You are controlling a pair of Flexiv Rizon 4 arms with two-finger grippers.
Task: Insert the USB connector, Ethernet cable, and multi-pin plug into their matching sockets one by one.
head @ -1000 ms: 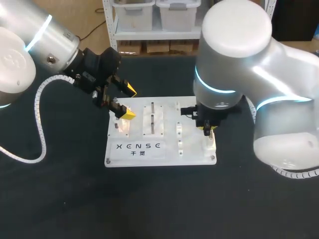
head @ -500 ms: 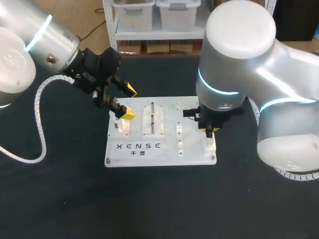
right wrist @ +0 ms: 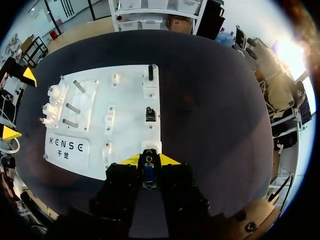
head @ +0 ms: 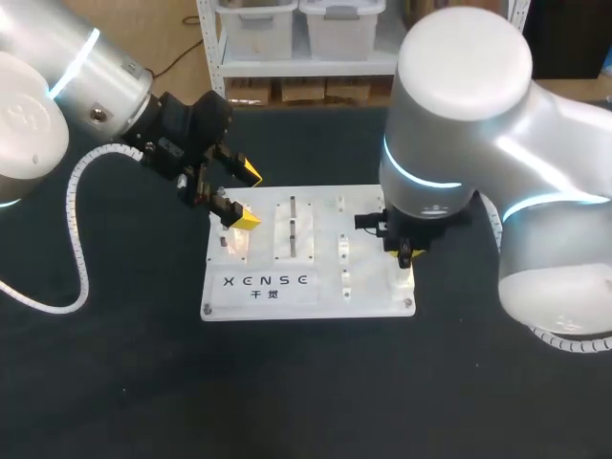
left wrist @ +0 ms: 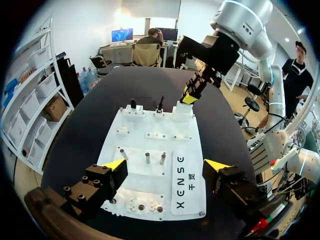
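Left jaws: are hanging wide open over the far left corner of the white plastic socket board.
Right jaws: are gripping a small dark blue-centred USB connector at the board's near right corner.

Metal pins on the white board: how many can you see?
3. The metal pins stand in one row on the white board, beside its printed lettering: one nearest the lettering, one in the middle, one at the far end. None appears hidden.
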